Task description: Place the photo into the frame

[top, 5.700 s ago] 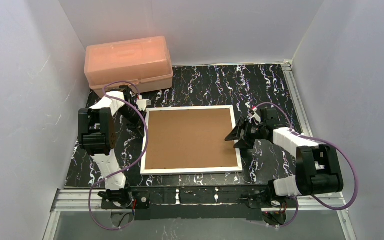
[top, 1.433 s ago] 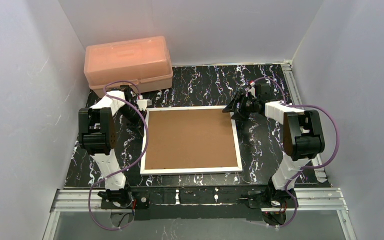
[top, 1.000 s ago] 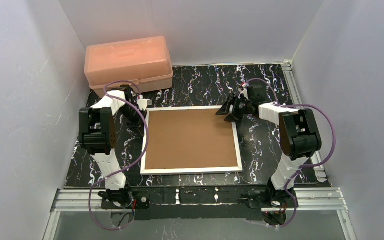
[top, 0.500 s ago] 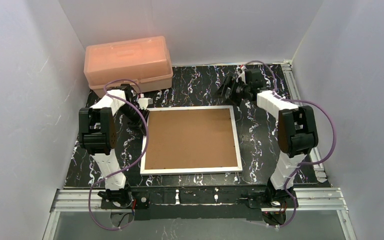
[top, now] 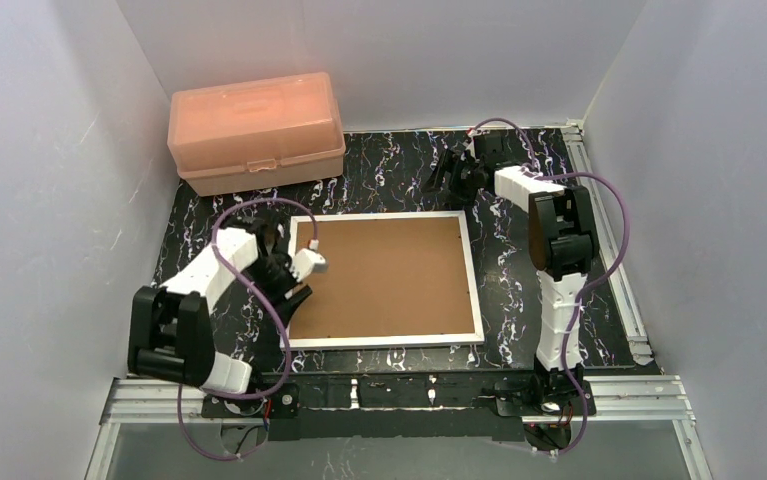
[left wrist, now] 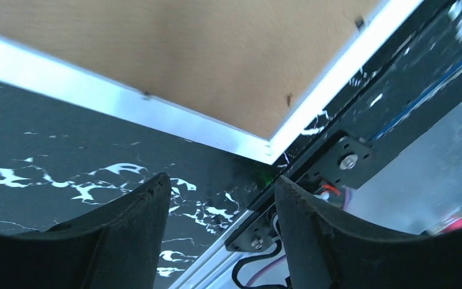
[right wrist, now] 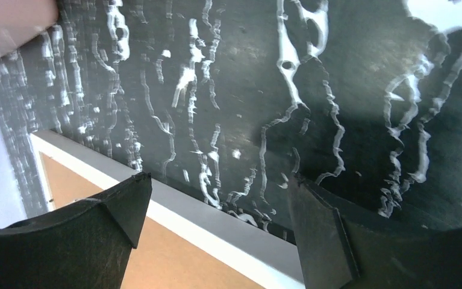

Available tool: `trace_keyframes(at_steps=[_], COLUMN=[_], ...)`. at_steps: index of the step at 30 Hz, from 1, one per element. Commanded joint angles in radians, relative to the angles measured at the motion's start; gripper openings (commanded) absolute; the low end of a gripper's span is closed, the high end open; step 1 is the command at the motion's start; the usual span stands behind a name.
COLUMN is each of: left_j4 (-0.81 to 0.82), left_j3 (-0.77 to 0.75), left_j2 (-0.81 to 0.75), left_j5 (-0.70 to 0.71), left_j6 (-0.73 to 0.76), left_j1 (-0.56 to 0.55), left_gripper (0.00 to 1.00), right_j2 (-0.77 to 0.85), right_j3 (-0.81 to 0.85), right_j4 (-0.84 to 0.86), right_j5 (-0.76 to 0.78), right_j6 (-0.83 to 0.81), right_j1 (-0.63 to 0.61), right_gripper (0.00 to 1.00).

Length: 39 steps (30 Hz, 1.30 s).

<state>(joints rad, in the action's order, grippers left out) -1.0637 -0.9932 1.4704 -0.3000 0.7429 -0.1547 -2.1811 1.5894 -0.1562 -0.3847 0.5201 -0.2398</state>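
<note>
The frame (top: 379,215) lies face down in the middle of the tabletop (top: 389,170), its white rim around a brown backing board (top: 389,275) that fills the opening. The photo shows in no view; whether it sits under the board cannot be told. A pink box (top: 256,130) stands at the far left, well apart from the frame.

The left gripper (left wrist: 221,186) hangs low over the frame's left rim towards the near corner, its jaws released and empty, with the corner showing ahead between them. The right gripper (right wrist: 219,180) hovers over bare tabletop just beyond the frame's far right corner, its jaws also spread wide and holding nothing.

The frame looks light and stiff, though its pane would likely crack under a hard squeeze or a drop, so the rim is the place to hold it. The board is probably thin and rigid, best lifted at an edge. The photo, being a glossy print, should be light, limp and easily marked: pinch it at a border, not the face.
</note>
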Motion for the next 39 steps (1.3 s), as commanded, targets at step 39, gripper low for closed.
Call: trace_keyframes(at_steps=[39], left_j4=[1.021], left_j3=[0.439], left_j2=[-0.137], left_j5=[0.729], left_j6=[0.167], left_j1=[-0.522], left_gripper=[0.72], right_j2=[0.448], right_j3=[-0.642], right_j4=[0.019], right_j5=[0.065], right_j6=[0.022], right_j1=[-0.08], right_gripper=[0.83])
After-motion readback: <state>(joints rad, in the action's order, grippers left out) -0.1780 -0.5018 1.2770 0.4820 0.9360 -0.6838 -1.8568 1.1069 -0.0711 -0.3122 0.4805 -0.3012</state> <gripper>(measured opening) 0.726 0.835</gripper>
